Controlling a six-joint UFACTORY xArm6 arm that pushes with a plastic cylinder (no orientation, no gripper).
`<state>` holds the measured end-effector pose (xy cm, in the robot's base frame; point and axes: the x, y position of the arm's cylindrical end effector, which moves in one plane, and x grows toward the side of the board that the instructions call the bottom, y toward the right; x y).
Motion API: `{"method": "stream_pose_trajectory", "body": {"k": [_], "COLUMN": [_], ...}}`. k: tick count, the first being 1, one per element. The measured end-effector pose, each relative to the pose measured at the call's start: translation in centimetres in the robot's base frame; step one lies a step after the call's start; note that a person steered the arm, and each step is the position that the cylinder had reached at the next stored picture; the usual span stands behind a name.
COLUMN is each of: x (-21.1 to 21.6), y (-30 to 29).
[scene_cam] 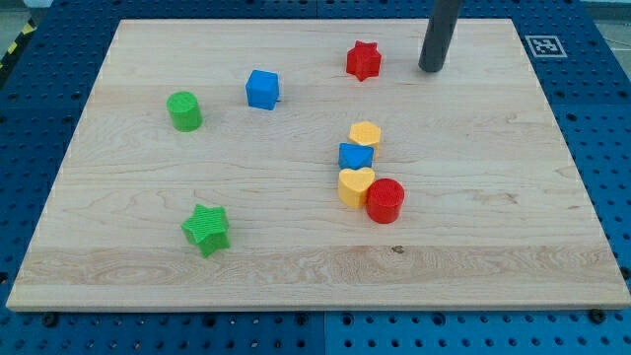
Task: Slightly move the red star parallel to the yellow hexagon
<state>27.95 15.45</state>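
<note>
— Where's your tip?
— My tip [431, 69] rests on the wooden board [118, 247], just right of the red star [363, 61], apart from it; the rod's top is cut off.
— And the yellow hexagon [366, 133]?
— Mid-board, seemingly touching the blue block [355, 156], whose shape I can't tell.

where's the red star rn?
The red star sits near the view's top, right of centre, just left of my tip and not touching it, with the blue cube further left.
</note>
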Motion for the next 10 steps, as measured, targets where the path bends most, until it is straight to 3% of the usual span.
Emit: {"method": "stream_pose_trajectory", "body": {"k": [3, 10], "x": [-5.7, -1.5], "y": [-5.7, -8.5]}}
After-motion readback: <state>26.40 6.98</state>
